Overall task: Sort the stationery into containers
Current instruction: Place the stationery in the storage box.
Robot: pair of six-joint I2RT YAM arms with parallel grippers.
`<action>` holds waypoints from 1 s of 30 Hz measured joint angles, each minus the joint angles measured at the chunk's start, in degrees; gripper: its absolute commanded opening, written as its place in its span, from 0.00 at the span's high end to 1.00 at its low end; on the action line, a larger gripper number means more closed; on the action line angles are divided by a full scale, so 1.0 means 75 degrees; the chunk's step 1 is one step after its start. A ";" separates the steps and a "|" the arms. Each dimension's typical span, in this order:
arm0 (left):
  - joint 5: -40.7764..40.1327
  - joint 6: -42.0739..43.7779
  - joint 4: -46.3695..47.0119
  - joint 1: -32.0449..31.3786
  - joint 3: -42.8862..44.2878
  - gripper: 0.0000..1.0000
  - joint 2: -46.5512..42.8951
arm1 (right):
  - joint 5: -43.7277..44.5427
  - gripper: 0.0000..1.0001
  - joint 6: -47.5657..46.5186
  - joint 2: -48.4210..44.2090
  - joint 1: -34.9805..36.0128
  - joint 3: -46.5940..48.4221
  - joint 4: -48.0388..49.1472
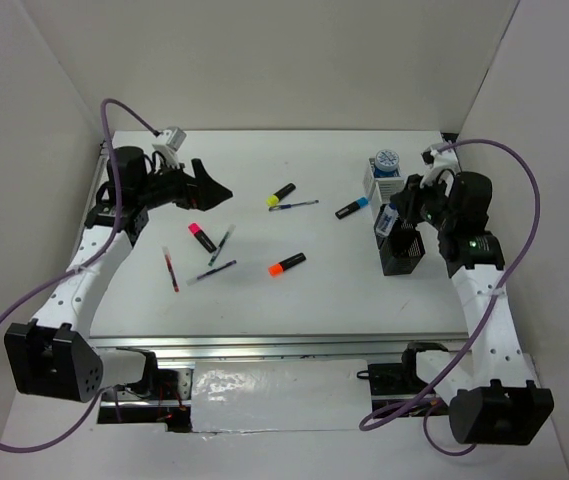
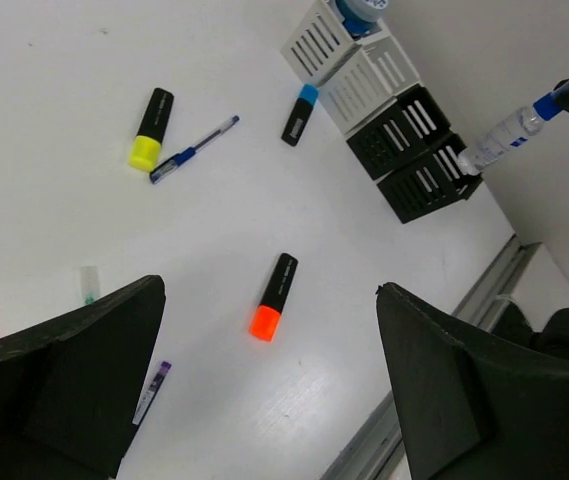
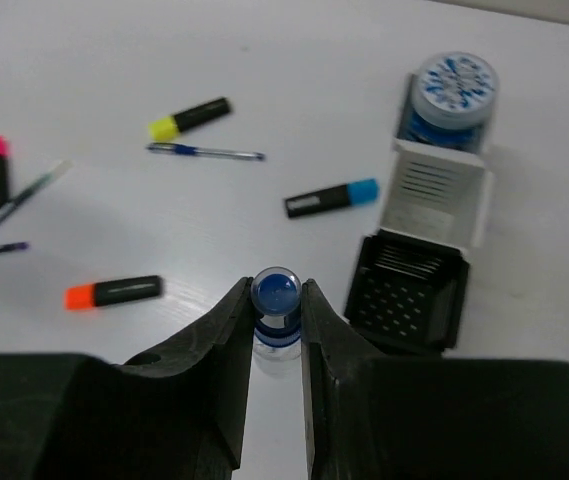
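My right gripper (image 3: 276, 300) is shut on the small clear bottle (image 3: 276, 292) by its blue cap and holds it above the table, just left of a black mesh bin (image 3: 407, 290). Behind that bin stand a white bin (image 3: 436, 190) and a blue-white lidded jar in the farthest bin. In the top view the bottle (image 1: 388, 220) appears over the black bins (image 1: 404, 252). My left gripper (image 1: 209, 190) is open and empty, high over the table's left. Yellow (image 1: 281, 193), blue (image 1: 352, 208), pink (image 1: 202, 237) and orange (image 1: 287, 264) highlighters lie loose.
Thin pens lie on the table: a blue one (image 1: 294, 206) by the yellow highlighter, two dark ones (image 1: 221, 243) (image 1: 211, 272) and a red one (image 1: 171, 268) at the left. White walls close in three sides. A metal rail (image 1: 264, 345) runs along the front.
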 measured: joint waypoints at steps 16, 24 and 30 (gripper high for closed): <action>-0.2984 0.0778 -0.0501 -0.0866 -0.0073 0.01 -0.0315 | 0.1929 0.98 -0.0481 -0.0391 -0.0729 -0.1999 0.1402; -0.3273 0.1565 -0.0842 -0.0880 -0.0184 0.05 -0.0198 | 0.1865 0.83 -0.0396 0.0006 -0.0880 -0.2040 0.1661; -0.3579 0.2151 -0.1387 -0.0903 -0.0117 0.12 0.0551 | 0.1743 0.81 -0.0297 0.0178 -0.0930 -0.2052 0.1658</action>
